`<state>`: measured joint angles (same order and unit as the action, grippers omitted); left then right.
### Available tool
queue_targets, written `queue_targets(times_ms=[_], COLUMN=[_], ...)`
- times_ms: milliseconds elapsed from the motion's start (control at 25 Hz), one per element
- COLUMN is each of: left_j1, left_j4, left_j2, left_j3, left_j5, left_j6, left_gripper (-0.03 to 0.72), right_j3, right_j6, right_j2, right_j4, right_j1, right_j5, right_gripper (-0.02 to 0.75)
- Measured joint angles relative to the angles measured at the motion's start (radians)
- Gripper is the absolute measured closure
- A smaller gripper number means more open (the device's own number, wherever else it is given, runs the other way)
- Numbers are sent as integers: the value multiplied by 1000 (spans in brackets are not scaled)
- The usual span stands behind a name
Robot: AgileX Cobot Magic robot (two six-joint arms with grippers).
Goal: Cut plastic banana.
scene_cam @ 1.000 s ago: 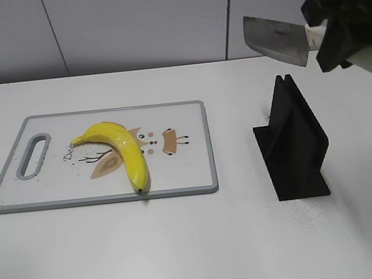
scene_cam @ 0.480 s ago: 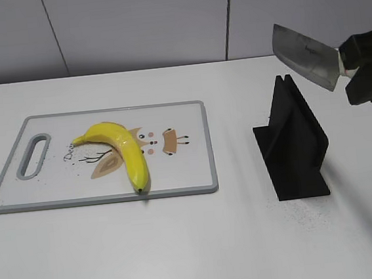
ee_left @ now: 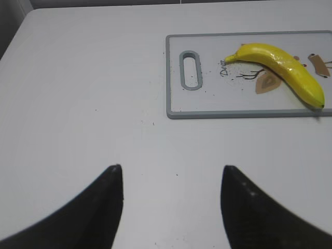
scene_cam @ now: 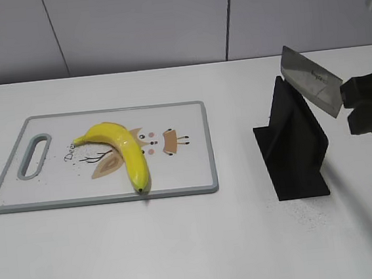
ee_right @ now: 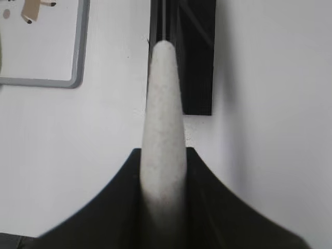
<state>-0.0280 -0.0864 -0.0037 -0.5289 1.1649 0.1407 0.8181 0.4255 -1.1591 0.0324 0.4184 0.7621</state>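
A white cutting board [scene_cam: 184, 123] with a grey rim and a slot handle at its left end lies on the white table [scene_cam: 183, 245]. The banana [scene_cam: 124, 152] rests on the board, whole and uncut, its stem toward the handle and its dark tip at the board's near edge; printed cartoon marks show beside it. To the right of the board, apart from it, stands a black knife stand [scene_cam: 295, 143] with a slot along its top edge. The right gripper [scene_cam: 367, 103] is clenched on the pale handle of a knife [scene_cam: 311, 80], whose broad steel blade slants up and left, its lower part just at the top of the stand; whether the blade touches the slot cannot be told. In the right wrist view the handle [ee_right: 165, 129] runs straight between the two black fingers [ee_right: 122, 197] toward the stand's slot. The left gripper [ee_left: 171, 202] hovers above bare table, near the board's handle end, fingers [ee_left: 104, 202] spread wide and holding nothing.
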Motion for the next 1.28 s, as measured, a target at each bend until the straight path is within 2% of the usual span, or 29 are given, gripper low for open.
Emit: queue_targets(times_ms=[280,1280], left_j1=[0,0], left_j4=[17,23], left_j2=[-2,-2], left_j3=[28,31], left_j5=[-77,-80], left_j6=[-27,-34], left_gripper=[128,142], right_j3=[-13,-13], right_j6=[28,32], right_j2=[0,-269], right_j4=[-32,-32], right_j1=[0,0], right_j5=[-72,-187], right_gripper=[578,578])
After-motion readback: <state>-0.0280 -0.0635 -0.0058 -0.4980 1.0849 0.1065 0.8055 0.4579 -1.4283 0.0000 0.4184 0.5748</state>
